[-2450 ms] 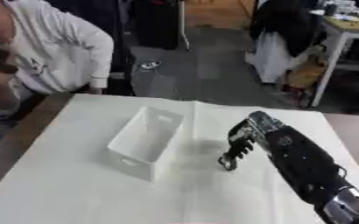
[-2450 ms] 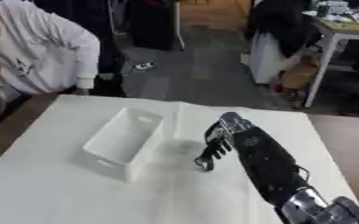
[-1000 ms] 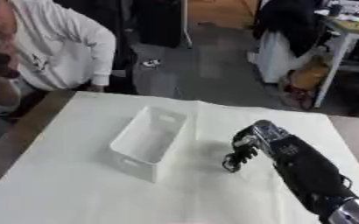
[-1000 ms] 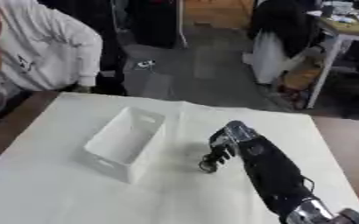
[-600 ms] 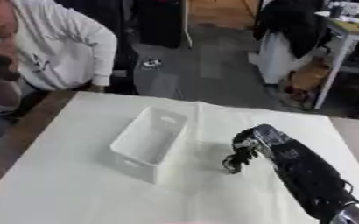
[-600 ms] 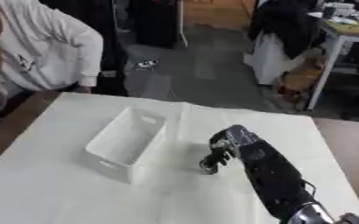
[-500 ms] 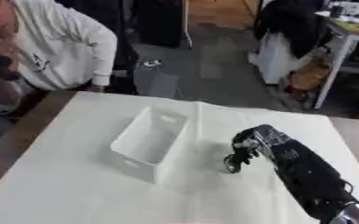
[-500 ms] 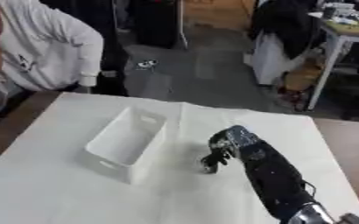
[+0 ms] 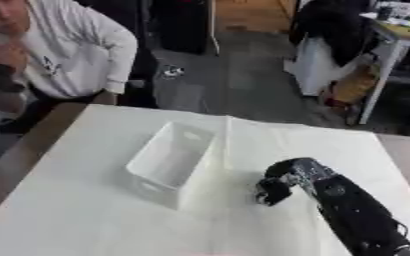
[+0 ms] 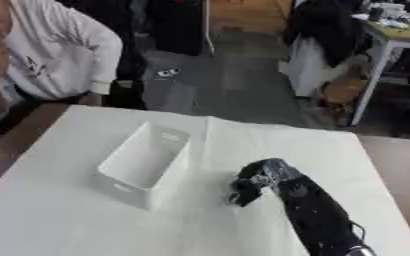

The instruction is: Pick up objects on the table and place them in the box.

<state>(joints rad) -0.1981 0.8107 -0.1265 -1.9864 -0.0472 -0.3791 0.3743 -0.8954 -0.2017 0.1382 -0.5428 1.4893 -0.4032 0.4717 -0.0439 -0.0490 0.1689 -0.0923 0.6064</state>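
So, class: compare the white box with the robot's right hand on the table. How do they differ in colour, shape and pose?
Colour: the box is white, nearly matching the white table; the right hand is black. Shape: the box is a straight-sided, open-topped rectangle; the right hand is rounded, its fingers curled downward. Pose: the box stands alone; the right hand reaches in on its arm from the lower right. Both are over the same table, side by side.

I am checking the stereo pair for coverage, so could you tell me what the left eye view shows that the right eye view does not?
Only the left eye view shows part of the robot's raised left hand at the left edge. Only the left eye view shows more bare table left of the box. Both share the white box, empty as far as visible, and the right hand, fingers curled down to the table right of the box.
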